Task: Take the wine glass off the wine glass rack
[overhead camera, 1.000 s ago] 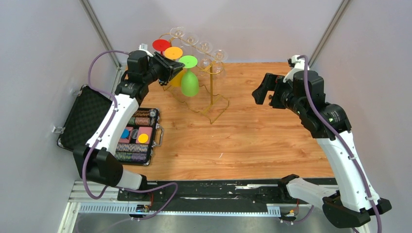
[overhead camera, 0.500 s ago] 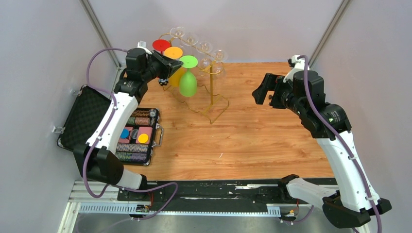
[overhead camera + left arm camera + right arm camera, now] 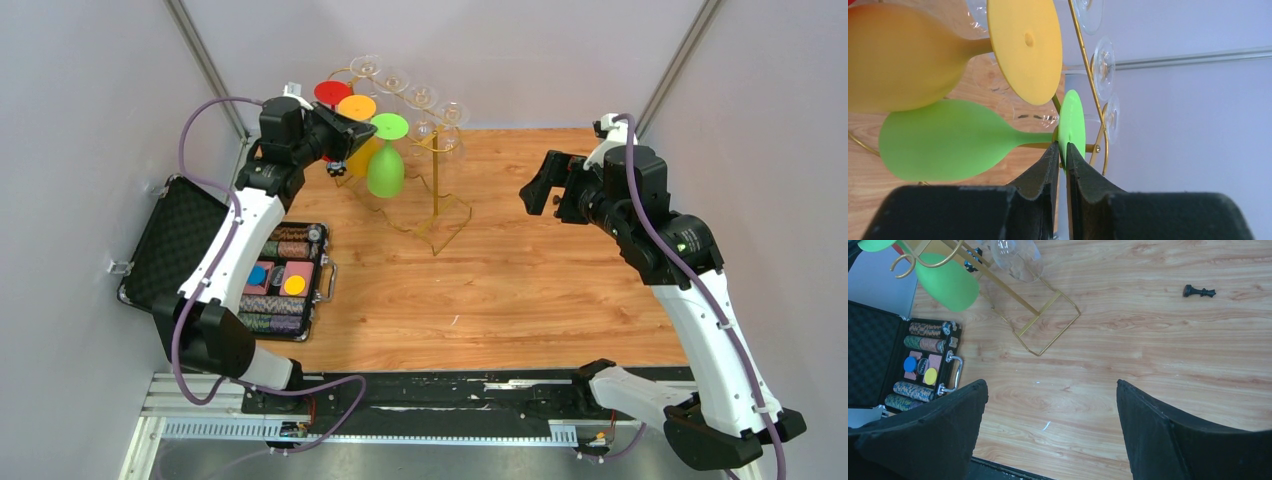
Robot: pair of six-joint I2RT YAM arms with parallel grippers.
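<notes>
The green wine glass (image 3: 948,140) is being suspended bowl-down from a loop arm of the wine glass rack (image 3: 437,190), at the far left of the counter (image 3: 520,290). Its foot is being clamped edge-on by the left pincer (image 3: 1062,152), presumably for sliding it off the arm. The right pincer (image 3: 1050,390) is being held apart, well clear.

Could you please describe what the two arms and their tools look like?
The left arm and right arm have white shells, black joints and a purple cable each. The left tool and right tool are black with broad wedge-shaped fingers.
</notes>
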